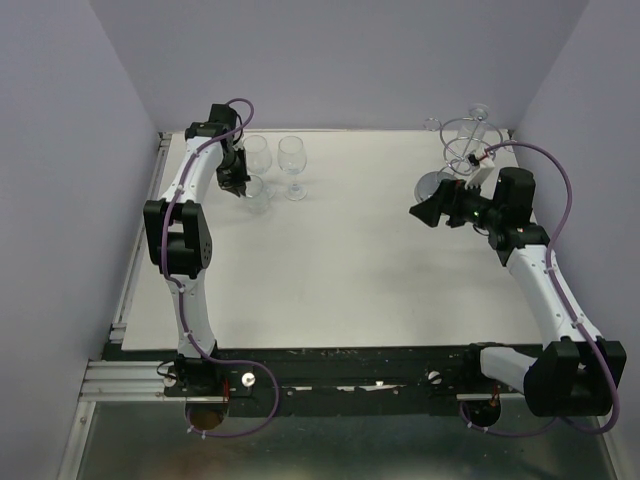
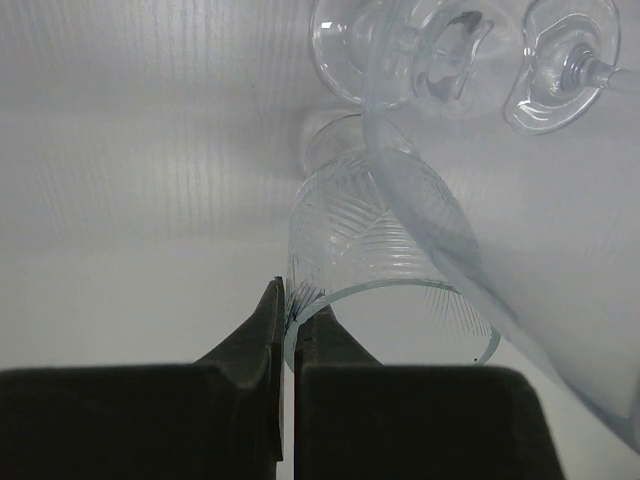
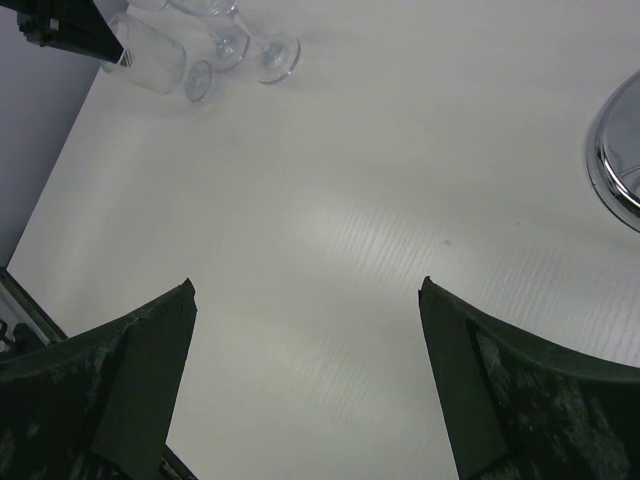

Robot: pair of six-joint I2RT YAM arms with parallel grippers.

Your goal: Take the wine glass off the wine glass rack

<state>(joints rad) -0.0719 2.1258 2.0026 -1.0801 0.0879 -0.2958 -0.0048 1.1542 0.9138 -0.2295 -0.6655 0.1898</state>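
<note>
The left gripper (image 2: 287, 305) is pinched shut on the rim of the wine glass (image 2: 360, 250), held tilted well apart from the wine glass rack (image 1: 467, 150), and should set it upright clear of the 2 standing glasses (image 1: 292, 155), while the right gripper (image 3: 307, 284) gapes wide, empty.

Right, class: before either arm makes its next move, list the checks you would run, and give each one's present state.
1. Left gripper shut on the wine glass rim: ok.
2. Its foot resting on the table: cannot tell.
3. Room between it and the neighbouring glass: not ok, very close.
4. Right gripper open, empty: ok.
5. Right fingers clear of the wine glass rack: ok.
</note>
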